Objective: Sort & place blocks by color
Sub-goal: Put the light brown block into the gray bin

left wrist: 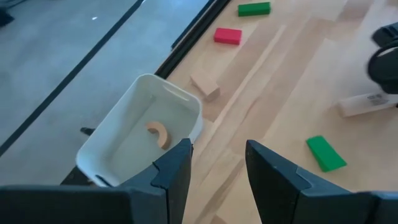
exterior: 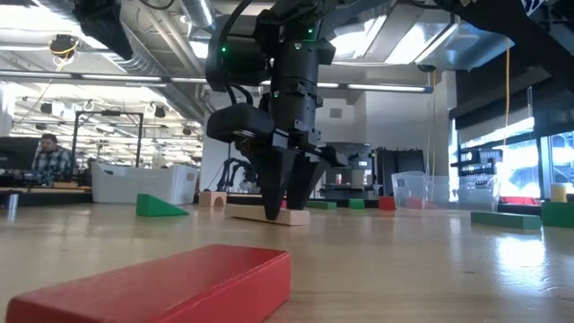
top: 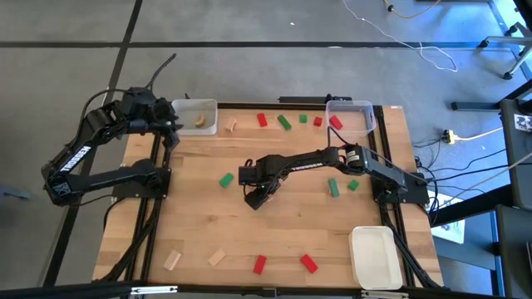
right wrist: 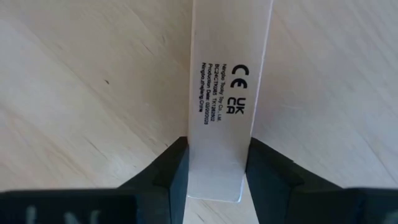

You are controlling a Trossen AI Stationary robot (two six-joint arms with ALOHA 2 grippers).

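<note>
1. The right gripper (top: 258, 198) is down at the middle of the tabletop (top: 274, 241), its fingers (right wrist: 171, 168) standing on either side of a tan block (right wrist: 230, 93) that lies flat on the wood.
2. In the right wrist view the two fingers press against the long sides of this tan block, which carries small printed marks on its top face; the low view shows the block resting on the tabletop.
3. The left gripper (left wrist: 214, 165) hovers over the far left corner, above the edge of a white bin (top: 196, 115); its fingers stand apart with nothing between them.
4. That bin holds one curved tan piece (left wrist: 158, 134).
5. A clear bin (top: 351, 115) sits at the far right corner, and a white tray (top: 376, 256) lies at the near right corner.
6. Red blocks (top: 262, 120) and green blocks (top: 284, 123) lie scattered along the far edge between the bins.
7. More green blocks lie around the middle; two red and two tan ones lie along the near edge.
</note>
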